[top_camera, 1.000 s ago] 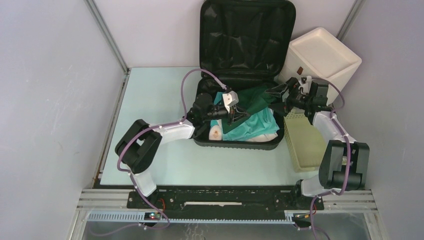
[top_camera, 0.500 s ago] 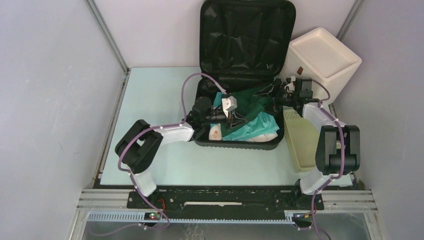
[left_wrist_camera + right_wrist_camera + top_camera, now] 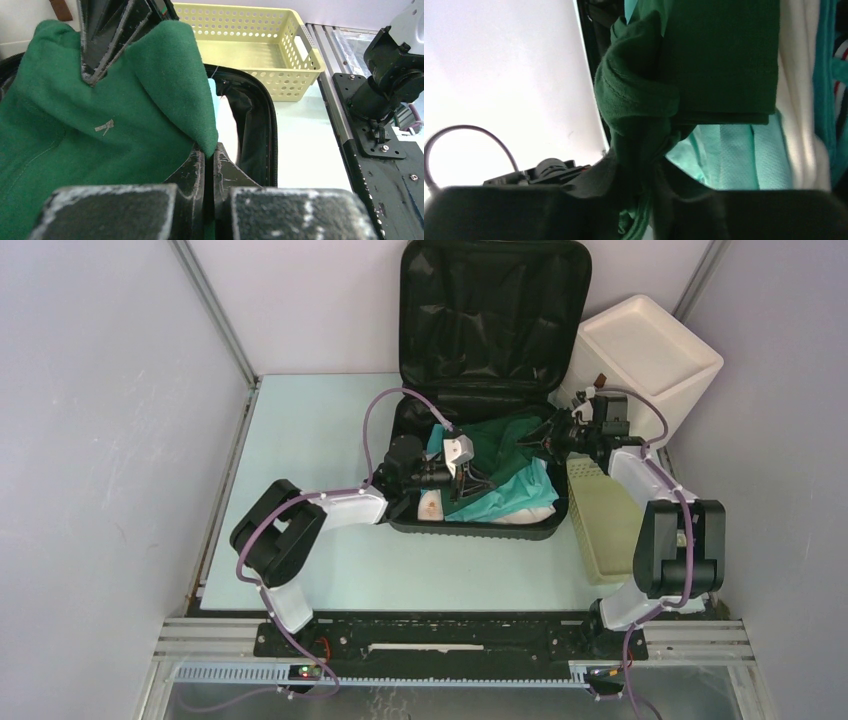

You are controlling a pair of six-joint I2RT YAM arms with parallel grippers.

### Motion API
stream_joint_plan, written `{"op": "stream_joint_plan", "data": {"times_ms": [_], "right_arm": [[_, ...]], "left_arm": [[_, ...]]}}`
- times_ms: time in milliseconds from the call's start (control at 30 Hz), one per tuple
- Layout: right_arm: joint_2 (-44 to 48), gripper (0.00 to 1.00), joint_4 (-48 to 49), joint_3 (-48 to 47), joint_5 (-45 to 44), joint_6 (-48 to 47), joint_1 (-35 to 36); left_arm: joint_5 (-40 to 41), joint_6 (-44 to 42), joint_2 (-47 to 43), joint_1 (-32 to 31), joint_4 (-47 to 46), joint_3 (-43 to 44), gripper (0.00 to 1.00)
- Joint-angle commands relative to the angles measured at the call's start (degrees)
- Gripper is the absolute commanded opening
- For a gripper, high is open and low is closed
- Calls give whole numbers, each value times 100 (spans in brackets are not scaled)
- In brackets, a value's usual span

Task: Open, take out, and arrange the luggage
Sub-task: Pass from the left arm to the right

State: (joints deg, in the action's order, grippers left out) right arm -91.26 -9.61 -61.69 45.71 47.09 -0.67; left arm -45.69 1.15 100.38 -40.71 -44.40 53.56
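Observation:
The luggage (image 3: pixel 487 310), a black suitcase, lies open at the back of the table with its lid upright. In it, a dark green garment (image 3: pixel 505 440) lies over a teal garment (image 3: pixel 520 490) and white cloth. My left gripper (image 3: pixel 470 480) is inside the case, shut on an edge of the green garment (image 3: pixel 100 110), which is pinched at my left gripper's (image 3: pixel 210 150) tips. My right gripper (image 3: pixel 538 434) reaches in from the right rim. It is shut on a bunched corner of the green garment (image 3: pixel 724 60), which is squeezed between my right gripper's (image 3: pixel 644 175) fingers.
A pale yellow slatted basket (image 3: pixel 605 520) stands right of the suitcase, close to its right wall. A white drawer box (image 3: pixel 645 355) stands behind it at the back right. Bare table lies left and in front of the case.
My right gripper moved left over the suitcase rim and closed from wide open onto the green garment's corner. The left gripper kept its grip and barely shifted.

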Motion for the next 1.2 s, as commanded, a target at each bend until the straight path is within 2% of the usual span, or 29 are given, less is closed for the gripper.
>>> {"op": "stream_joint_plan", "data": {"times_ms": [0, 33, 67, 100, 167, 300, 433, 533, 667, 833, 1000, 1167], "right_arm": [[389, 18, -136, -229, -490, -787, 36], [452, 9, -184, -229, -512, -952, 47], [524, 3, -216, -229, -533, -1110, 49], [608, 0, -253, -224, -564, -1296, 49], [796, 0, -362, -235, -590, -1675, 50], [1224, 0, -790, -329, -665, -2558, 242], [1723, 0, -1209, -352, -723, -3340, 263], [2044, 0, -1533, -348, -673, -3948, 248], [2454, 0, -2151, -370, -414, -5085, 114], [2682, 0, -3333, -624, 345, -6366, -702], [2560, 0, -4783, -1196, 591, -7397, -1406], [2423, 0, -5772, -1775, 294, -8090, -2000]], "left_arm": [[-371, 75, -264, -93, 74, -114, 0], [-359, 88, -275, -93, 121, -110, 1], [-316, 134, -280, -95, 165, -110, 6], [-250, 231, -305, -102, 202, -114, 17], [-39, 436, -415, -98, 244, -127, 39], [461, 578, -1028, -91, 351, -410, 70], [828, 398, -2135, -15, 912, -670, 87], [1202, 21, -2997, 72, 2516, -504, 96], [1833, -568, -3994, 261, 4840, 60, 100], [2539, -1146, -5113, 631, 6293, 53, 100], [3143, -1747, -5998, 801, 6239, -988, 100], [3182, -1687, -6045, 810, 6036, -1447, 100]]}}
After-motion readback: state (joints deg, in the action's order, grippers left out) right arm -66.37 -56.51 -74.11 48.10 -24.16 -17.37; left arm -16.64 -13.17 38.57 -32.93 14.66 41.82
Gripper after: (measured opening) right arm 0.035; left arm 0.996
